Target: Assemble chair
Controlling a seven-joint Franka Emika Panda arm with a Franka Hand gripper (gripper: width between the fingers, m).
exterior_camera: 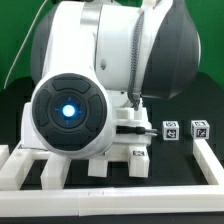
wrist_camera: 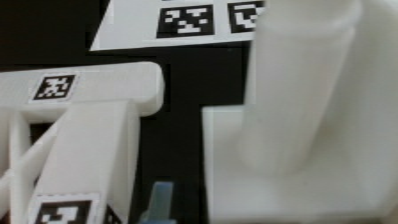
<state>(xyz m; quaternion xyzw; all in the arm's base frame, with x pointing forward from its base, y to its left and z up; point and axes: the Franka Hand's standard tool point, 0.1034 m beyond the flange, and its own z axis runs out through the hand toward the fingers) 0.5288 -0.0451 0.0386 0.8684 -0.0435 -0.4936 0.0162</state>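
Tool (wrist_camera: 164, 203) closed tight — hold unclear, just beside tagged white chair parts (wrist_camera: 93, 95)

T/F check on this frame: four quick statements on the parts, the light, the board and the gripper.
1. Two tagged white pieces stand side by side at the exterior view's right. True.
2. The light on the robot body glows red. False: it glows blue.
3. The marker board shows in the wrist view. True.
4. The gripper is wide open. False: it is shut.
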